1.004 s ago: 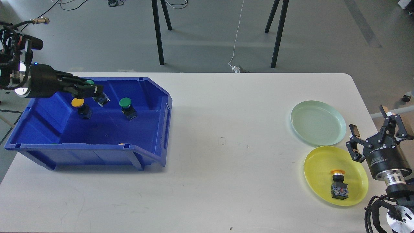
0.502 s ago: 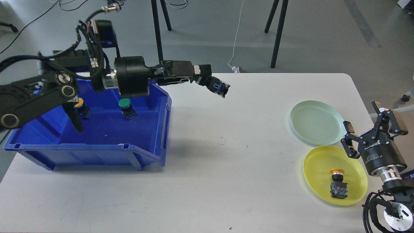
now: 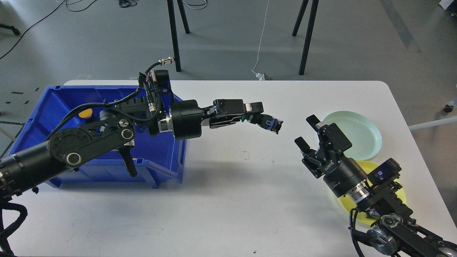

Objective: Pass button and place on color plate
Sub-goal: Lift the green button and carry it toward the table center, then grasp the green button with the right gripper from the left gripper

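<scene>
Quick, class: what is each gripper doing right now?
Left gripper: closed on a green button.
Right gripper: open, holding nothing.

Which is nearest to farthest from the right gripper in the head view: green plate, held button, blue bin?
1. Green plate, just right of the right gripper.
2. Held button, to its left, in the left gripper.
3. Blue bin, far left.

White table (image 3: 228,200): bin (image 3: 167,160), two plates (image 3: 360,123).

One head camera looks forward and down over the table (image 3: 228,200).
</scene>
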### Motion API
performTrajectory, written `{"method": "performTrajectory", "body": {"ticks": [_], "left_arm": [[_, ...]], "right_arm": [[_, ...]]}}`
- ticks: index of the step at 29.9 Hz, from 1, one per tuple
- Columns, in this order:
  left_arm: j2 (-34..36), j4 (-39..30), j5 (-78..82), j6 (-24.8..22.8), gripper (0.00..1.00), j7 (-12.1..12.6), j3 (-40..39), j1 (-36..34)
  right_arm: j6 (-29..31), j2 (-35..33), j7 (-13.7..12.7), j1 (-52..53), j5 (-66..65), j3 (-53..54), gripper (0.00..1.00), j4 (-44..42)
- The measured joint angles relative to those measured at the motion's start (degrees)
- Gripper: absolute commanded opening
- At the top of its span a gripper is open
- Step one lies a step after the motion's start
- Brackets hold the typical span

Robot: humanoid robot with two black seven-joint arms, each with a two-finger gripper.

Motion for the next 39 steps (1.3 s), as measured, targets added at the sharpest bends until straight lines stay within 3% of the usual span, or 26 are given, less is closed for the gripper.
{"method": "performTrajectory", "body": {"ticks": [7,10,39], "left_arm": [[0.0,-0.03,-0.01,0.05,0.1,0.0,0.0,0.02],[0.0,-0.06,0.0,0.05,0.1,0.0,0.0,0.09],[-0.17,-0.18,0.18,0.12,0.1,-0.01,0.02,0.19]], "right_arm": [[14.23,1.75,0.0,0.66,9.65,-2.8,0.96,2.44],[16.89,1.78,0.0,0.68,12.44,-2.46,0.96,2.62],[17.12,8.33,0.0,1.96,21.49,-1.87,0.95,1.54]]}}
